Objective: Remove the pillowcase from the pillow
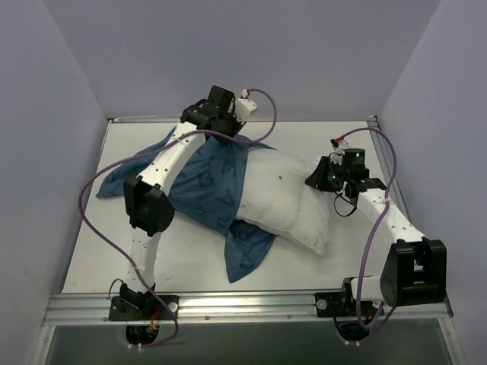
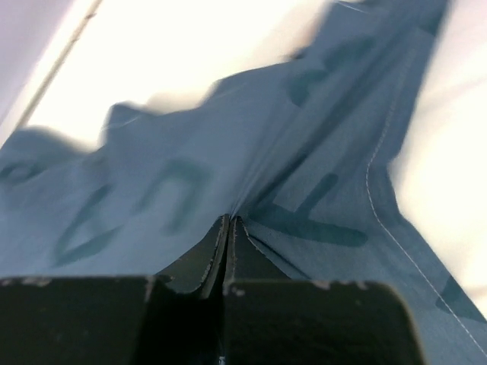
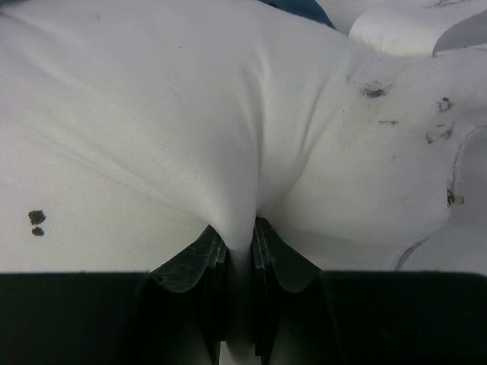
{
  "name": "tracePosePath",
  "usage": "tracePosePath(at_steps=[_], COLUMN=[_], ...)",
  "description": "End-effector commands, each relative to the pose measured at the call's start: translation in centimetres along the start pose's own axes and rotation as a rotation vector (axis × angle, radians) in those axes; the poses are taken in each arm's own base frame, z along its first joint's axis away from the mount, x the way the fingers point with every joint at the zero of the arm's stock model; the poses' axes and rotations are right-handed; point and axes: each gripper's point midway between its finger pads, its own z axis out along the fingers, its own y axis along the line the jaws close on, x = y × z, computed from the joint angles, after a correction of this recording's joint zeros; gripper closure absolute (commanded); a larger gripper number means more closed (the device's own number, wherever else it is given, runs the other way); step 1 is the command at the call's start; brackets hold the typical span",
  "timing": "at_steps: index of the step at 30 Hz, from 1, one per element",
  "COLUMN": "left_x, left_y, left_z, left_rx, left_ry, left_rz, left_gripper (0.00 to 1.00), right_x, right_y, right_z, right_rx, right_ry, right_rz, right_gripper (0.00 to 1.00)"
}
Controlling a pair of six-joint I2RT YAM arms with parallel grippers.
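Note:
The dark blue printed pillowcase (image 1: 209, 186) lies across the table's left and middle, still around the left end of the white pillow (image 1: 285, 201), whose right half is bare. My left gripper (image 1: 237, 131) is at the cloth's far edge, shut on a fold of the pillowcase (image 2: 289, 190), which pulls taut from the jaws (image 2: 229, 222). My right gripper (image 1: 313, 180) is at the pillow's right end, shut on a pinch of the white pillow (image 3: 190, 129) that runs down between the fingers (image 3: 242, 237).
The white table (image 1: 190, 251) has a metal rail (image 1: 243, 304) along its near edge, and grey walls stand on three sides. Purple cables loop from both arms over the table. A pillowcase corner (image 1: 245, 255) trails toward the front.

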Motion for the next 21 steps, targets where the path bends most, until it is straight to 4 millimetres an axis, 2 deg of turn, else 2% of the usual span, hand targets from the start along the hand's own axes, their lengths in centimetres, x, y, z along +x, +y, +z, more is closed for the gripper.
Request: tracePosePath(at_steps=[1,2,5,6,8,9,11,13,15,16,17,18,19,20,21], left_x=[1.4,2.8,4.9,6.2,7.3,9.4,10.6,12.9,13.2,12.9,11.9,11.0,10.8,9.2,8.8], left_y=[12.4,14.3,16.5,18.1,19.9,21.7,24.0,25.5,24.7,22.1,20.7,19.0,17.1,15.1,14.1], left_z=[-2.9,-3.4,-4.2,-4.8,-5.8,-6.4,-7.6,-8.1,-8.3,-7.3,-8.0,-7.8,-7.0,-7.3,-7.0], left_rx=[-0.344,-0.364,-0.388,-0.413,-0.453,-0.485,-0.538,-0.540,-0.502,-0.391,-0.357,-0.303,-0.250,-0.225,-0.210], left_ry=[-0.016,0.000,0.032,0.051,0.059,0.095,0.096,0.115,0.112,0.103,0.076,0.053,0.045,0.015,0.012], left_rz=[-0.123,-0.147,-0.156,-0.159,-0.160,-0.166,-0.170,-0.172,-0.161,-0.147,-0.135,-0.119,-0.106,-0.065,-0.039], left_gripper=[0.98,0.98,0.98,0.98,0.98,0.98,0.98,0.98,0.98,0.98,0.98,0.98,0.98,0.98,0.98], right_x=[1.9,2.3,2.8,2.8,2.7,2.5,2.5,2.7,2.8,2.7,2.5,2.4,1.0,0.3,0.1], right_y=[-2.9,-3.0,-3.4,-3.5,-4.0,-4.0,-3.9,-3.9,-3.6,-3.4,-3.1,-2.6,-1.7,-0.8,0.6], right_z=[-1.8,-1.7,-1.4,-1.4,-1.6,-1.8,-1.8,-1.7,-1.5,-1.4,-1.5,-1.4,-1.6,-1.7,-1.6], right_rx=[0.121,0.121,0.131,0.137,0.153,0.153,0.149,0.143,0.127,0.117,0.113,0.103,0.083,0.066,0.044], right_ry=[0.030,0.039,0.059,0.060,0.053,0.046,0.045,0.053,0.060,0.058,0.052,0.055,0.031,0.023,0.036], right_rz=[0.067,0.075,0.080,0.081,0.084,0.084,0.083,0.086,0.082,0.077,0.072,0.050,0.024,0.002,-0.030], right_gripper=[1.00,1.00,1.00,1.00,1.00,1.00,1.00,1.00,1.00,1.00,1.00,1.00,1.00,1.00,1.00])
